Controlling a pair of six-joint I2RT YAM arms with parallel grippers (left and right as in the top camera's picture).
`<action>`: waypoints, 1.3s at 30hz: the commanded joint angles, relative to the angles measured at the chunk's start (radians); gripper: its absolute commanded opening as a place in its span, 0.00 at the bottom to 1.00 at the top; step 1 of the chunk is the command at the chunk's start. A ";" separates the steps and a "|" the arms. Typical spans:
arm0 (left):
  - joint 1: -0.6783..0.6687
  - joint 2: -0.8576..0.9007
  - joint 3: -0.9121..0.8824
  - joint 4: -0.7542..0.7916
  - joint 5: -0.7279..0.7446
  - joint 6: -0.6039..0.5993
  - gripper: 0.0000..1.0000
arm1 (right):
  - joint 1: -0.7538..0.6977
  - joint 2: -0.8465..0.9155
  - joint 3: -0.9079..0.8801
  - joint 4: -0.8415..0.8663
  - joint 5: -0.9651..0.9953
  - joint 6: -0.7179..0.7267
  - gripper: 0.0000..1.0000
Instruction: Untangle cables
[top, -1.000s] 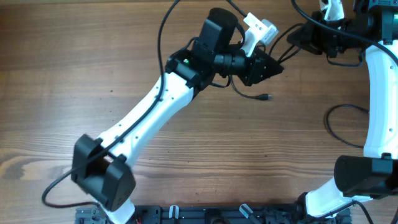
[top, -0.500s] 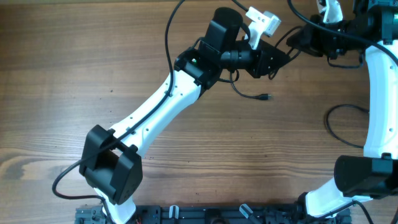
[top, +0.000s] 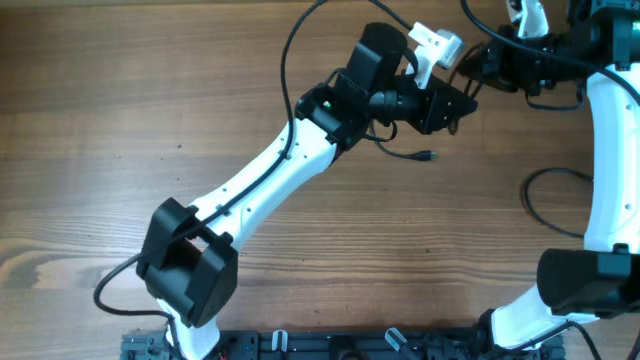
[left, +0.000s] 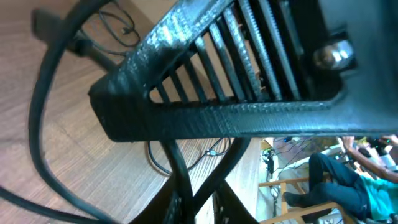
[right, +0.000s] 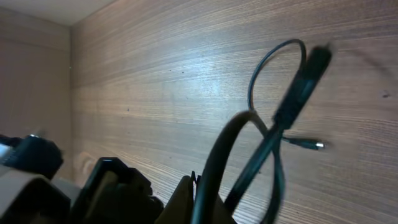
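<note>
Locate the left claw at the far side of the counter, right of centre, with its arm reaching diagonally up from the near left. In the left wrist view, its fingertips sit almost together. Two strands of the cables converge in a V into the narrow gap between them, but treat this claw as still closing, not yet pinched on the cables. Locate the right claw just beyond the left one, pointing left. The two claws sit close together, but you cannot tell from overhead whether they touch. The right claw is fully closed on the cables. In its wrist view a strand rises from between its fingers, crosses itself and forms a loop above the counter, with a thicker plug body held in the air beside the loop. Note one loose strand lying on the counter on the near side of the left claw, ending in a small silver-tipped plug. The ribbed black part filling the upper left wrist view is too close to identify.
</note>
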 joint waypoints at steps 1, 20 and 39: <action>0.000 0.029 0.008 0.000 -0.029 -0.028 0.07 | 0.005 0.011 -0.002 -0.004 -0.046 -0.021 0.04; 0.186 0.029 0.008 -0.121 -0.040 -0.031 0.04 | 0.005 0.023 -0.004 0.002 0.583 0.228 0.04; 0.679 -0.228 0.008 -0.644 0.256 0.008 0.33 | -0.048 0.061 0.063 0.145 0.175 -0.075 0.04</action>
